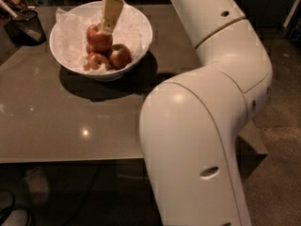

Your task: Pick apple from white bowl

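apple [98, 39]: deep red, glossy, sits just back of centre in the white bowl [144, 36], the highest fruit in the pile.
Two more in there, both touching it: red/yellow apple [120, 55] at its 5 o'clock, pale streaky apple [96, 61] at its 6-7 o'clock.
Crinkled paper lining [70, 37] shows around the fruit, mostly at 9 o'clock and 1 o'clock.
pincer [108, 28]: comes down from 12 o'clock, slightly tilted, with its cream tip right on the apple's top at about 1 o'clock. Looks like contact. Spread or closed: cannot tell from this angle. Apple not lifted; it rests in the bowl.
Bowl stands on the tabletop [84, 119], in the far-left area, casting a dark shadow toward 4 o'clock.
Dark mesh basket [29, 26] at the bowl's 9-10 o'clock, near but apart.
White robot arm [211, 107] fills the frame from 1 through 5 o'clock, elbow over the tabletop's near-right edge.
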Controlling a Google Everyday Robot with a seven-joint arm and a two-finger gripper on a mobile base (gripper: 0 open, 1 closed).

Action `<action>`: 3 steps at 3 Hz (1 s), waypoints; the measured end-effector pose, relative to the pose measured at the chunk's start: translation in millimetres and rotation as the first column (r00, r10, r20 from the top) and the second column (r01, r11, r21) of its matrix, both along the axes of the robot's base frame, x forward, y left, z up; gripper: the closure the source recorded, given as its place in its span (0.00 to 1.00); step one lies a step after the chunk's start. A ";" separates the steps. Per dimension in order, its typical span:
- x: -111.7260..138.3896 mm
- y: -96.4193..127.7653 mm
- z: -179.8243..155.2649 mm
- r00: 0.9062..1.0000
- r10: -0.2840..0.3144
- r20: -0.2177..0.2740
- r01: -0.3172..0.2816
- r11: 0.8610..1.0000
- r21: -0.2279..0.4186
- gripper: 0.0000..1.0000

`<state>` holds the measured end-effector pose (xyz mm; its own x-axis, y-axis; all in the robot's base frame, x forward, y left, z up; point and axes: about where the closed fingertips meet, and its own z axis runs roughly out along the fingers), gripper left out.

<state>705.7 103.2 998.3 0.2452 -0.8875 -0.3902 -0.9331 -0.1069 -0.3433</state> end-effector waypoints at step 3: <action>11.3 16.1 -29.7 0.997 0.013 -0.073 -0.011 1.000 0.027 0.23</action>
